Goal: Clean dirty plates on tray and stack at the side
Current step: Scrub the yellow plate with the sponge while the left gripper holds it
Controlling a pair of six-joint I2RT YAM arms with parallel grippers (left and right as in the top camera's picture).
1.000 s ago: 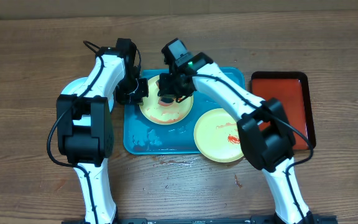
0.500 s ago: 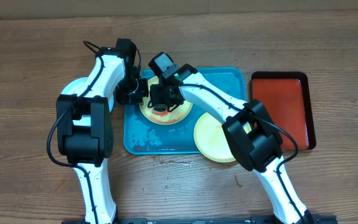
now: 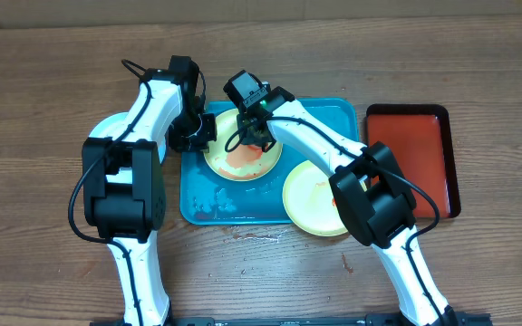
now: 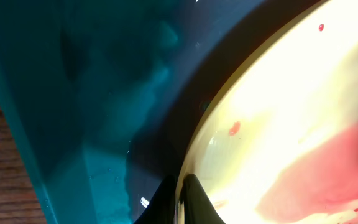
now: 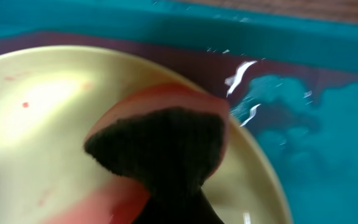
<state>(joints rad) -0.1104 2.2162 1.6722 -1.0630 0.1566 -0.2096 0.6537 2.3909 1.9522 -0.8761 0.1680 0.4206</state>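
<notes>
A yellow-green plate (image 3: 243, 163) smeared with red sauce lies on the turquoise tray (image 3: 329, 113). My left gripper (image 3: 203, 132) is shut on its left rim, and the left wrist view shows the jaws (image 4: 180, 194) pinching the rim of the plate (image 4: 278, 112). My right gripper (image 3: 254, 134) is shut on a dark sponge (image 5: 160, 146) pressed on the plate (image 5: 36, 106). A second yellow-green plate (image 3: 320, 195) with red smears overhangs the tray's front right corner. A pale blue-white plate (image 3: 107, 127) lies on the table to the left, partly under my left arm.
A red tray with a black rim (image 3: 410, 154) stands to the right of the turquoise tray. Water drops sit on the tray's front left (image 3: 211, 201). The wet tray floor shows in both wrist views (image 4: 73, 93) (image 5: 316, 124).
My right gripper swept the sponge left across the plate, then back up to the right. The red smear on the plate has spread and thinned. The left gripper has kept its hold.
</notes>
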